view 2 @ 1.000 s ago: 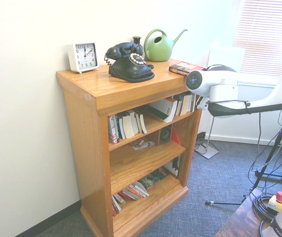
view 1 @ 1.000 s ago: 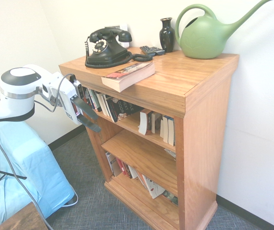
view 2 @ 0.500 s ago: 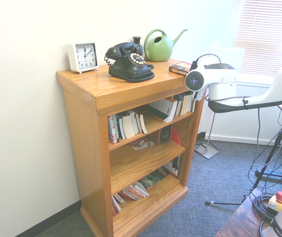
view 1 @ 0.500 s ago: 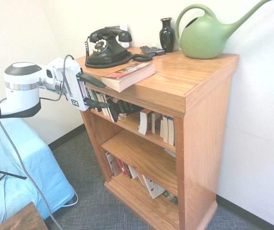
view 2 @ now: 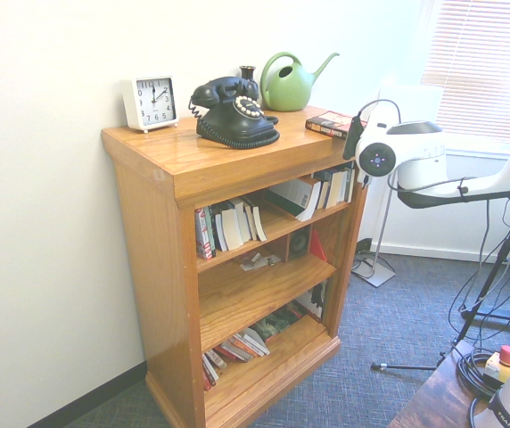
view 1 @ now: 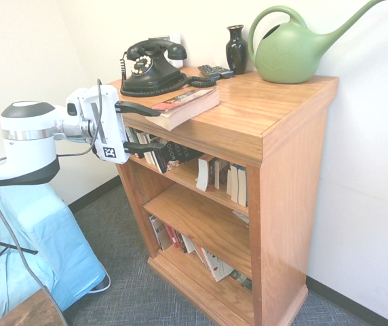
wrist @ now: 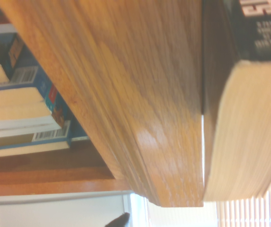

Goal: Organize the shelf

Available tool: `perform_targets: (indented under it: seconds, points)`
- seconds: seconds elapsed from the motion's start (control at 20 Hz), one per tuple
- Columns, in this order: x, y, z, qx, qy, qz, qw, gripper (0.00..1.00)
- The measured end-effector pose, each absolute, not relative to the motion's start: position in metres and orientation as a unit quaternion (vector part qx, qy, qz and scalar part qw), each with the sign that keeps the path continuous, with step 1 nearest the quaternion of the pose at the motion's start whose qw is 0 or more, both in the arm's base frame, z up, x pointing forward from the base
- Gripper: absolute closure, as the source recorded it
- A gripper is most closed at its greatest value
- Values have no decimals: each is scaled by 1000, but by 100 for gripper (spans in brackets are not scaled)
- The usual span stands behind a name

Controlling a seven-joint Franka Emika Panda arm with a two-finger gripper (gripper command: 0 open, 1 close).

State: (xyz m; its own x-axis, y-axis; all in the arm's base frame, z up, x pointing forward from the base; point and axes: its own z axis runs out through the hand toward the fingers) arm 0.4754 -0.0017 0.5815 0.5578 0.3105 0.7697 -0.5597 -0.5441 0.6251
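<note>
White clock (view 2: 151, 102), upper left in second exterior, absent from wrist; book (view 1: 183, 108) overhangs front edge; jaws wide.

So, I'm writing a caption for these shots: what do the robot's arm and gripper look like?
The arm is glossy white with rounded joints, a grey metallic band, dark trim and a loose dark cable. The gripper has a white, plate-like body bearing a small black-and-white square marker, and two long black fingers.

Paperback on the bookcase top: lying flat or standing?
Lying flat: the paperback has its cover facing up on the bookcase's top, pages toward the front edge.
</note>
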Motion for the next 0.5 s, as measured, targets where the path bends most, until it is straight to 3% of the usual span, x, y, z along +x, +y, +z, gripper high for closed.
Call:
perform_targets:
  seconds: [0.5]
  points:
    - [466,4,592,739,-12,504,446,0]
